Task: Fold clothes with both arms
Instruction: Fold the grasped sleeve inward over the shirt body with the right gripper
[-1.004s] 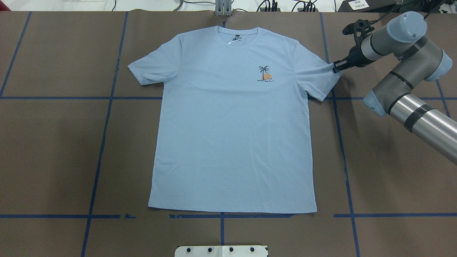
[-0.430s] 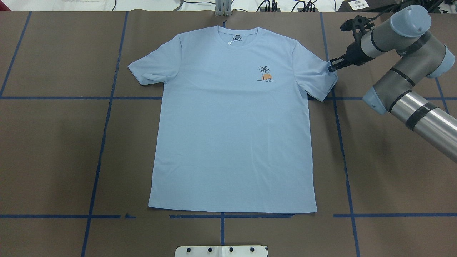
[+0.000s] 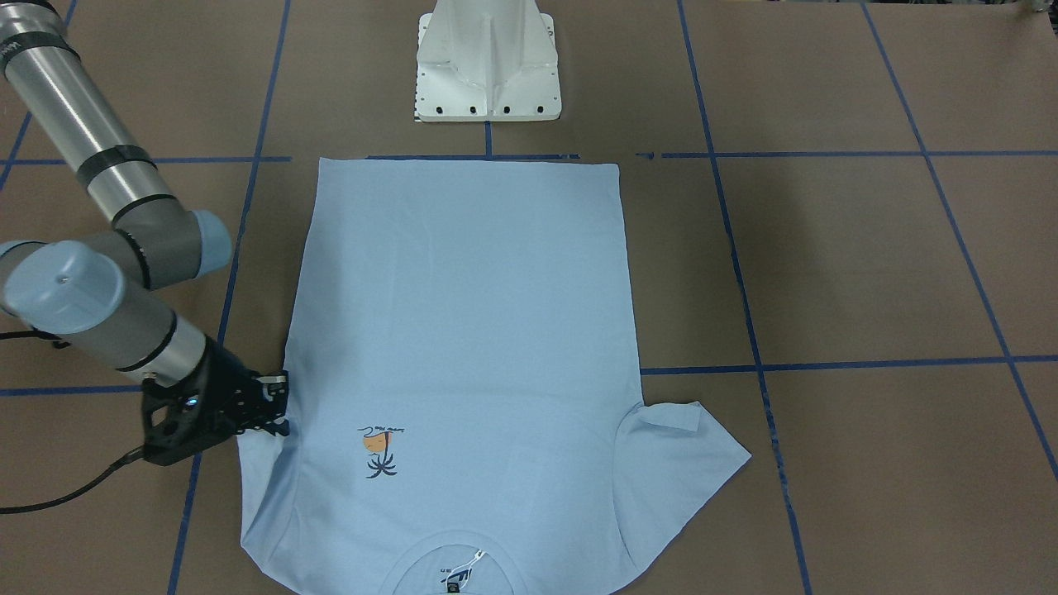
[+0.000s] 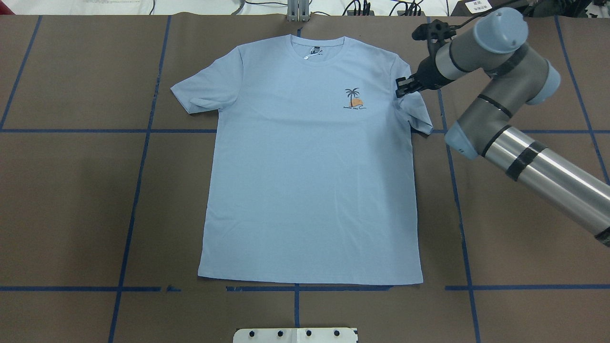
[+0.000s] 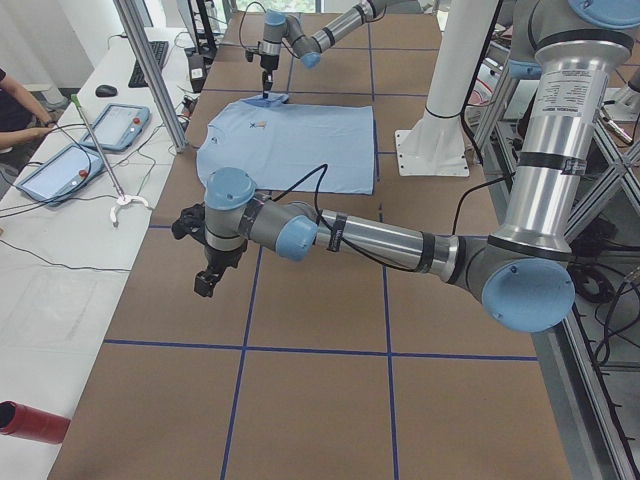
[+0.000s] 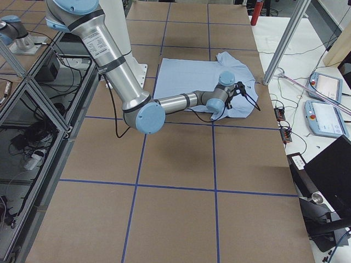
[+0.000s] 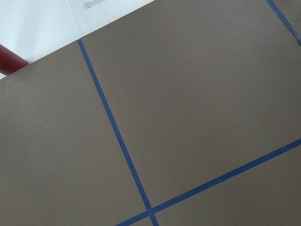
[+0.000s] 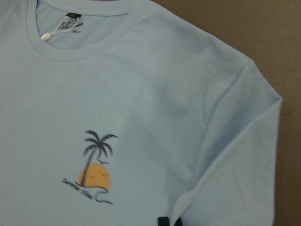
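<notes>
The light blue T-shirt [image 4: 310,181] lies flat, front up, on the brown table, its collar at the far edge. The palm print [image 4: 354,99] and the neck label [image 4: 312,52] show. My right gripper [image 4: 402,88] is shut on the hem of the shirt's right-hand sleeve [image 4: 417,112] and holds it folded in over the shoulder seam; the front view shows the same grip [image 3: 277,405]. The right wrist view shows the print [image 8: 96,169] and pinched cloth at its bottom edge. My left gripper [image 5: 205,285] hangs over bare table far from the shirt, and I cannot tell whether it is open.
The white pedestal base [image 3: 488,62] stands at the near edge, by the shirt's hem. Blue tape lines [image 4: 138,181] grid the table. A side table with tablets [image 5: 60,165] and a red cylinder [image 5: 30,420] lies beyond the far edge. The other sleeve [image 4: 200,93] lies spread out.
My right gripper has moved left and a little toward the collar with the sleeve hem in it. The sleeve now folds in toward the shirt's body.
</notes>
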Controlling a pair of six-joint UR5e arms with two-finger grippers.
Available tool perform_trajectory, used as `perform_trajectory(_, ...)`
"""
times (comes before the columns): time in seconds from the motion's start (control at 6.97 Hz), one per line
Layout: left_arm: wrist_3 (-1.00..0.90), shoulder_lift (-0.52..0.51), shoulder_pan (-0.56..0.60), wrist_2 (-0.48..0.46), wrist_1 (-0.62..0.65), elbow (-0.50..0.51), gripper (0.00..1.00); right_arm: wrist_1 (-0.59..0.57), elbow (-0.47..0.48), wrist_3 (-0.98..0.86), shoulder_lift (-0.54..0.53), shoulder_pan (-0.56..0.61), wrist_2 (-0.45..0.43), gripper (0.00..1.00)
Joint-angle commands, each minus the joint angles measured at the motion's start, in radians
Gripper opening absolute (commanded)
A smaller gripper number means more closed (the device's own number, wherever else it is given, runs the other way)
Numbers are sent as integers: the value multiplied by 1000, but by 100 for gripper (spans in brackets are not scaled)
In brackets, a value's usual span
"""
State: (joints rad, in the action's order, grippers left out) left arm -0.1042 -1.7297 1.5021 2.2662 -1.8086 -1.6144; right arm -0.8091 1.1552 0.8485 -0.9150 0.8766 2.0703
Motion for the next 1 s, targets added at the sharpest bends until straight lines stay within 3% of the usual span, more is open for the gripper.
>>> perform_trajectory(0.0,3,1,1,-1,0,-12,100,-172,-131,95,254,-116,-241,0)
perform_trajectory(0.14,6,1,1,-1,0,-15,100,-173,-144,92,257,-114,-248,0)
perform_trajectory(0.29,24,1,1,1,0,-21,100,-173,-147,83,254,-114,-249,99)
perform_trajectory(0.86,26,1,0,1,-2,-19,100,-173,-149,83,249,-52,-243,100)
